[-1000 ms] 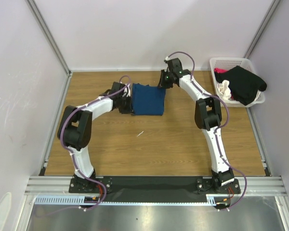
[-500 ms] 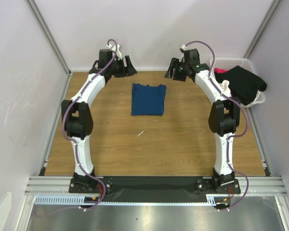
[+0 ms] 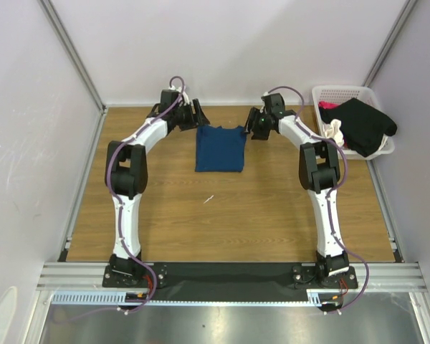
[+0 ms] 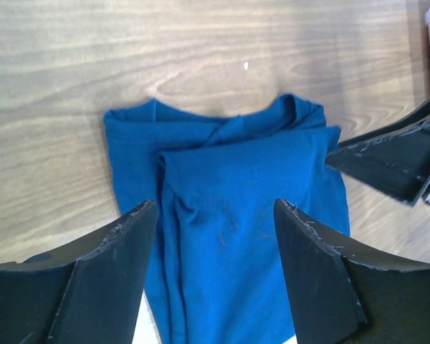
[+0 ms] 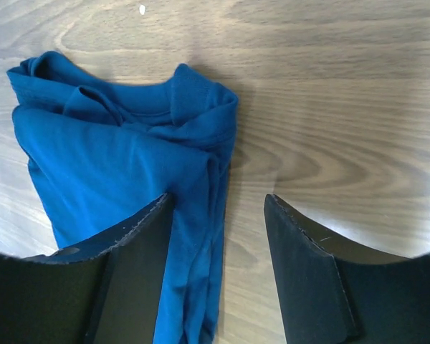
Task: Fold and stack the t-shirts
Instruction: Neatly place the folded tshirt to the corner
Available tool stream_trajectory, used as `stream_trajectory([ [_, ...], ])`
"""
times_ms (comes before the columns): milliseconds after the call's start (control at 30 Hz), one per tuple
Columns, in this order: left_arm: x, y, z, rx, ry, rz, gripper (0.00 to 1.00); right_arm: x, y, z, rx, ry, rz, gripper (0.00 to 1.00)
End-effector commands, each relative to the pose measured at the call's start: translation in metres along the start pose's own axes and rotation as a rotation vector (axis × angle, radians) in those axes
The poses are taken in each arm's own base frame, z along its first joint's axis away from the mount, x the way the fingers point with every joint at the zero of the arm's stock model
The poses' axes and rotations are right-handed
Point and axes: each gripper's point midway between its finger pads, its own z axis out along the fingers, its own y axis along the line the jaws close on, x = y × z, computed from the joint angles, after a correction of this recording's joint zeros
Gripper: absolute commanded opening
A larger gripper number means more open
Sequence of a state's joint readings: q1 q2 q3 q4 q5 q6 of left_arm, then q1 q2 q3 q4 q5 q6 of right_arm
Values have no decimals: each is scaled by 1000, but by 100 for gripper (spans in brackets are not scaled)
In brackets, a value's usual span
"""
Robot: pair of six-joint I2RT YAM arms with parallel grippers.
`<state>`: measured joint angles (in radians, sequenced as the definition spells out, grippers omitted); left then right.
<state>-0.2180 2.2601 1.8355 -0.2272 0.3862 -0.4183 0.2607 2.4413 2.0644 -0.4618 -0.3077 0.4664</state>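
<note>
- A dark blue t-shirt [image 3: 221,148] is seen folded into a rough rectangle on the wooden table [image 3: 222,222], slightly above the middle of the top view.
- The left gripper [image 3: 195,115] is held at the upper left corner of that shirt; its jaws are spread wide and nothing is clamped between them.
- In the left wrist view the two black fingers [image 4: 118,251] are set apart at the bottom of the frame, and the blue cloth is seen between and beyond them — whether it is touched cannot be told.
- The right gripper [image 3: 252,123] is placed at the shirt's upper right corner, its jaws likewise parted, with no hold on anything.
- In the right wrist view the shirt's bunched neck end is shown at the upper left, and its right edge runs down between the two fingers [image 5: 301,272]; bare wood is seen under the right one.
- The cloth is not smoothed flat: folds and creases are gathered near the collar in both wrist views.
- A white plastic lattice basket [image 3: 344,93] is set at the upper right of the top view, well apart from the blue shirt.
- A black t-shirt [image 3: 365,123] is draped over the basket's rim, with pink cloth [image 3: 327,105] and cream-white cloth [image 3: 335,132] beside it.
- A small pale fleck [image 3: 209,199] lies on the wood below the shirt.
</note>
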Motion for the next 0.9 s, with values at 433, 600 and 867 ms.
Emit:
stream_trajectory([
  [433,9,10,40,-17,-36,-52,58,-37,25,6,-88,-127,31,51],
  [600,9,10,45,-5,-38,-62,47,-32,25,13,-95,-112,41,45],
  [867,0,2,44,29,-66,-66,6,-31,29,17,-103,-106,35,26],
])
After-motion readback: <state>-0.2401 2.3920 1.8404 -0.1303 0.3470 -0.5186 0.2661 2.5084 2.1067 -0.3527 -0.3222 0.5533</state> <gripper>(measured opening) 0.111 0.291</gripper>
